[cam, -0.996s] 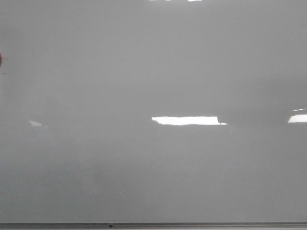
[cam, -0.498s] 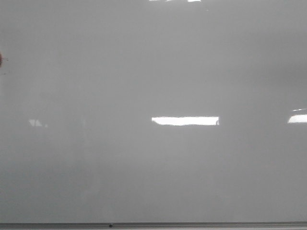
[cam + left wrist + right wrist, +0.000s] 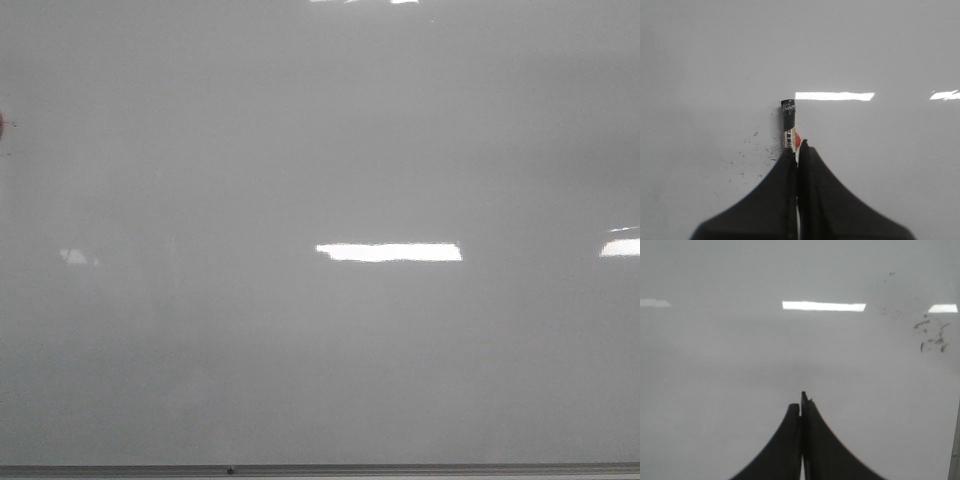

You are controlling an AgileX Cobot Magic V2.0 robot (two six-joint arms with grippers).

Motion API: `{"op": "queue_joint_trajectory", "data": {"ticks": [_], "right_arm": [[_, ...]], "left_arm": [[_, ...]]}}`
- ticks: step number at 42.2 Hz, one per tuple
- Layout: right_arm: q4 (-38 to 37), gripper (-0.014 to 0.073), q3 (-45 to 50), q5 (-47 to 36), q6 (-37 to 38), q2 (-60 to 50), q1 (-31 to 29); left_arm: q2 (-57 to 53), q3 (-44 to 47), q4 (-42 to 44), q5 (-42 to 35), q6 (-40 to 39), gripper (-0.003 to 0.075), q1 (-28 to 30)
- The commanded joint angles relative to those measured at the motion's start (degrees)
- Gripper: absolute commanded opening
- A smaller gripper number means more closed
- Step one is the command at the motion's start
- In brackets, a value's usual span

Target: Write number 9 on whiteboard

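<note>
No number 9 is visible on the large glossy pale grey-white whiteboard (image 3: 320,150) in any view; the front view shows only bare board, bright rectangular glare patches (image 3: 390,252) and the thin grey frame edge (image 3: 400,468) along its foot. Judge the writing as not yet begun.

The short black-tipped marker with a white and red label (image 3: 789,125) is clamped in the left gripper (image 3: 798,150), whose dark fingers (image 3: 812,165) are pressed narrow around its barrel, the black end projecting toward the board. Whether the end touches the surface cannot be told from this view. Faint dark specks (image 3: 752,150) lie on the board just beside the marker; treat them as residue, not strokes.

The right gripper (image 3: 802,402) has its fingers (image 3: 812,420) closed together with nothing seen between them. Scattered dark smudges (image 3: 932,337) mark the board well off to one side of it.

To do this step well:
- Bring the marker end square to the board and confirm contact before you travel; a light, steady press should give an unbroken line.
- Start the loop on clean board, apart from the specks, so the digit reads clearly.
- Close the loop fully, then draw the stem in one pass without lifting.
- Keep the grip firm; a slipping barrel is likely to skew the stroke.
- Hold the right arm away from the writing area.
</note>
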Motion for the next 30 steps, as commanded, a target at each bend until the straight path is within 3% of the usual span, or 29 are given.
{"op": "queue_joint_trajectory", "data": {"ticks": [1, 4, 7, 9, 15, 18, 21, 30], "right_arm": [[-0.9, -0.0064, -1.8, -1.5, -1.9, 2.3, 0.0], [-0.9, -0.003, -1.8, 0.3, -2.6, 3.5, 0.0], [-0.9, 0.0055, -1.8, 1.4, -2.6, 4.4, 0.0], [-0.9, 0.0155, -1.8, 1.7, -2.6, 4.8, 0.0], [-0.9, 0.0507, -1.8, 1.6, -2.6, 5.9, 0.0], [-0.9, 0.0609, -1.8, 1.4, -2.6, 6.2, 0.0], [-0.9, 0.0636, -1.8, 1.2, -2.6, 6.4, 0.0], [-0.9, 0.0633, -1.8, 0.2, -2.6, 6.4, 0.0]], "left_arm": [[1.7, -0.5, -0.7, -5.0, -0.6, -0.0019, 0.0], [2.4, 0.2, -0.6, -4.8, 0.0, -0.0018, 0.0], [3.2, 0.4, -0.4, -4.0, 1.0, -0.0001, 0.0], [3.9, 0.4, -0.3, -3.3, 1.8, 0.0041, 0.0], [6.8, 0.4, 1.6, -2.7, 2.6, 0.0283, 0.0], [9.0, 0.2, 1.6, -2.7, 2.6, 0.0426, 0.0], [12.1, -0.2, 1.6, -2.8, 2.6, 0.0486, 0.0], [23.2, -3.0, 1.6, -3.3, 2.6, 0.0482, 0.0]]}}
